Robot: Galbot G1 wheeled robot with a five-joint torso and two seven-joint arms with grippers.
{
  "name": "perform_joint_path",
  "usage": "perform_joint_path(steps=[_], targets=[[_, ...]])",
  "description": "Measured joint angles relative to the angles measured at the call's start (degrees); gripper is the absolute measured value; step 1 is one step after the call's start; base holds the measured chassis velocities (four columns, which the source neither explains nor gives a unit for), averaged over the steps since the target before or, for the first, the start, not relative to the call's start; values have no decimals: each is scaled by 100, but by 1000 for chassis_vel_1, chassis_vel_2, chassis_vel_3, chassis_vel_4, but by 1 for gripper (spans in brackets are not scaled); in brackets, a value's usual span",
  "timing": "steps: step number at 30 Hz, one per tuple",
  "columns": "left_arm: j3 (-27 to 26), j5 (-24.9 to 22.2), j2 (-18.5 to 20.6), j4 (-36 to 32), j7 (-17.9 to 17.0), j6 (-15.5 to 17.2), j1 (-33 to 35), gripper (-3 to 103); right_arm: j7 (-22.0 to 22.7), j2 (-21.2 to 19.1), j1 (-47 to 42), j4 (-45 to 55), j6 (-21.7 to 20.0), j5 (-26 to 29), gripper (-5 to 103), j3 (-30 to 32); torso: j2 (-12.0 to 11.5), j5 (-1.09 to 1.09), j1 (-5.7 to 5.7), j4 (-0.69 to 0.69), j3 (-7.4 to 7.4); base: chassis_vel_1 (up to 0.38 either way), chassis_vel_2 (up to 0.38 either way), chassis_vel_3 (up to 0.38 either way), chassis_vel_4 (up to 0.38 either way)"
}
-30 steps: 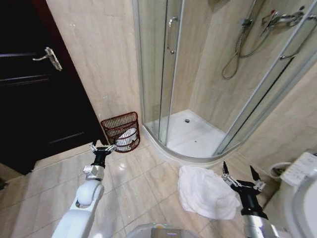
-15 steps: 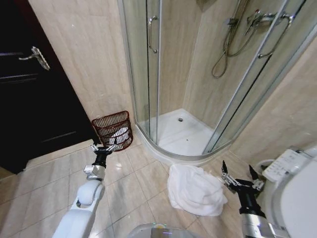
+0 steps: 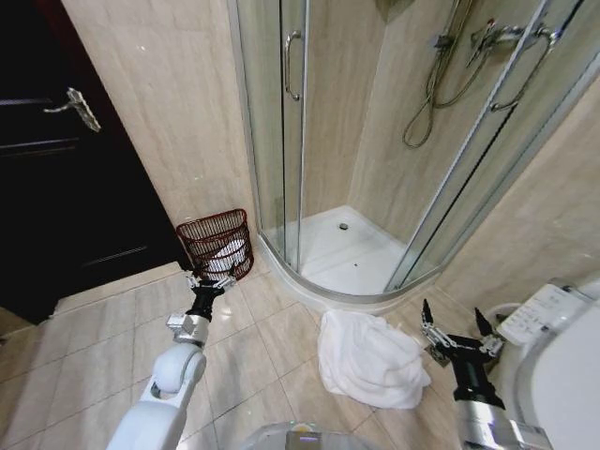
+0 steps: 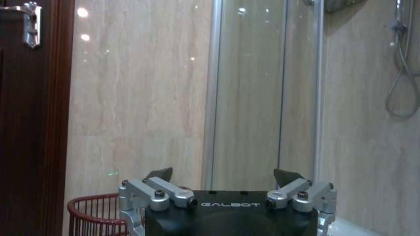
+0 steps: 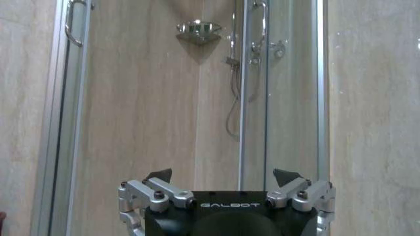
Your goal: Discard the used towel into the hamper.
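Towel (image 3: 371,360): heaped on floor tiles, right gripper (image 3: 461,331) beside it, jaws wide. Hamper (image 3: 217,245): near left gripper (image 3: 210,280), jaws wide, empty.

A dark wooden door (image 3: 66,178) with a silver lever handle (image 3: 77,103) fills the upper left. A curved glass shower enclosure (image 3: 375,159) occupies the centre and upper right, and a white toilet (image 3: 553,328) sits lower right.

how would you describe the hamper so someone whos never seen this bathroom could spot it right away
Find the glass shower enclosure in the corner, then look to the strip of beige wall between it and the dark door. The hamper stands on the floor against that wall. It is the small round reddish-brown basket of thin vertical bars, with something white inside.
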Motion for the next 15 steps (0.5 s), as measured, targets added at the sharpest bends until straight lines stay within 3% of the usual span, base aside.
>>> perform_joint_path(steps=[15], targets=[[79, 401, -445, -356, -309, 498, -26, 100, -241, -3, 161, 153, -172, -118, 100, -174, 363, -1, 135, 0, 227, 0, 0, 0, 0]])
